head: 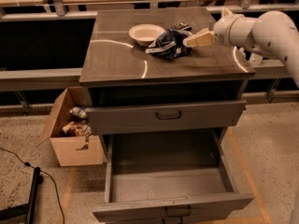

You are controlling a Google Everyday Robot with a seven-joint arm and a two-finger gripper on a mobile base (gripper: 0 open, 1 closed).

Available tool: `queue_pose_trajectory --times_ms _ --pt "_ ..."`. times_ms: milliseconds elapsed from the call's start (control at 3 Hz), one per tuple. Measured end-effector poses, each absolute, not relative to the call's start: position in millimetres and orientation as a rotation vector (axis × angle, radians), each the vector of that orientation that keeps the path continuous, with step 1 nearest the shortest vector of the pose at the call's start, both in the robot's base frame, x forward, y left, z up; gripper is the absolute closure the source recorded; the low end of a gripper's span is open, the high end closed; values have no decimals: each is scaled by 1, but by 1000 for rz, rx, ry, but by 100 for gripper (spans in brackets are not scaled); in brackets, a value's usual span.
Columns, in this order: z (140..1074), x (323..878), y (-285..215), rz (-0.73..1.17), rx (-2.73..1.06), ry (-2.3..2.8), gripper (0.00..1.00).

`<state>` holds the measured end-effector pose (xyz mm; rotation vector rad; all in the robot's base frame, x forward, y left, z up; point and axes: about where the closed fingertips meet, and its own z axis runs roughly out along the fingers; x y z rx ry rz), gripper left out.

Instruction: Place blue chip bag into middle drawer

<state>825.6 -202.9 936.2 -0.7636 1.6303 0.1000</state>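
Note:
The blue chip bag lies crumpled on the cabinet top, just right of the round white bowl. My gripper reaches in from the right on the white arm, and its tan tip is at the bag's right edge, touching or nearly touching it. The middle drawer is pulled wide open below, and its bare grey floor holds nothing. The drawer above it is partly open.
A small flat black device lies behind the bag. An open cardboard box with clutter stands on the floor left of the cabinet. A black cable and a dark bar lie at the lower left. Shelving runs behind.

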Motion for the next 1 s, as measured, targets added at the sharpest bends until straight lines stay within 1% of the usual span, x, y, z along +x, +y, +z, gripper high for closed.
queue_pose_trajectory --times_ms 667,1000 --pt "913 850 -193 104 -793 1647 0" --pt "893 850 -189 127 -823 1676 18"
